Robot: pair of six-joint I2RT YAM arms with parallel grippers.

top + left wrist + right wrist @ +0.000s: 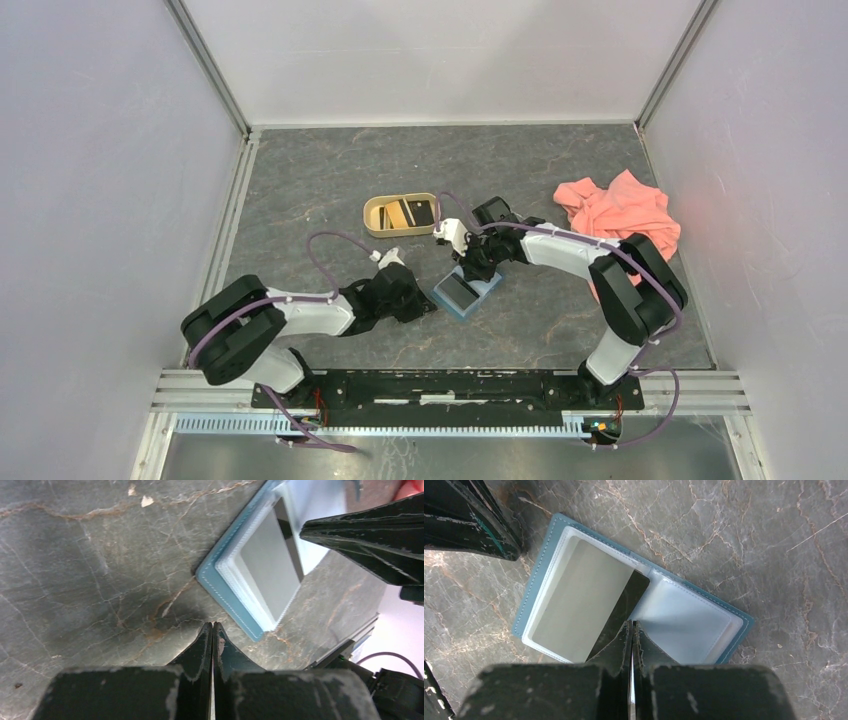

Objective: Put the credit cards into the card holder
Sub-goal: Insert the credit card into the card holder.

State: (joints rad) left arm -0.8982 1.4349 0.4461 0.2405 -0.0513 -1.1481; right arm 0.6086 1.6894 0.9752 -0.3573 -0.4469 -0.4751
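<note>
The teal-blue card holder (487,287) (694,625) (220,582) lies open on the grey stone table between the two arms. A dark, shiny credit card (579,605) (272,562) sits in its left pocket, its black end reaching to the fold. My right gripper (631,624) (470,264) is shut right above that black end, with nothing between its jaws. My left gripper (213,625) (428,308) is shut and holds nothing, its tips on the table just beside the holder's near left corner. More credit cards (420,212), dark and yellow-gold, lie in the tan tray.
The tan oval tray (375,226) stands behind the holder, left of the right arm. A pink cloth (620,212) lies crumpled at the right. White walls close in the table on three sides.
</note>
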